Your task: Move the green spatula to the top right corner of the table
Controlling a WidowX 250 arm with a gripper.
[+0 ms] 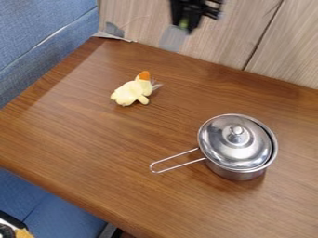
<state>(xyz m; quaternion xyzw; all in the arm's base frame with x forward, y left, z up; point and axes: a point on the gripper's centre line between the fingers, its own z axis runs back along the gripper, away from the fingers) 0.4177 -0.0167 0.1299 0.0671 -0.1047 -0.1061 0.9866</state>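
At the top edge, right of centre, the black gripper [191,17] hangs high in front of the wood-grain panel, beyond the table's back edge. It is shut on the green spatula [184,23], of which a small green part shows between the black fingers. A pale grey, flat blade hangs below it, tilted down to the left and blurred. The rest of the spatula is hidden by the gripper. The brown wooden table [124,139] lies below, with its far right part running out at the view's right edge.
A pale yellow plush toy [131,92] with an orange tip lies on the table's back left part. A lidded steel pot [239,144] stands at the right, its wire handle pointing left. Grey tape is at the table's back left corner, and blue seating borders the left side.
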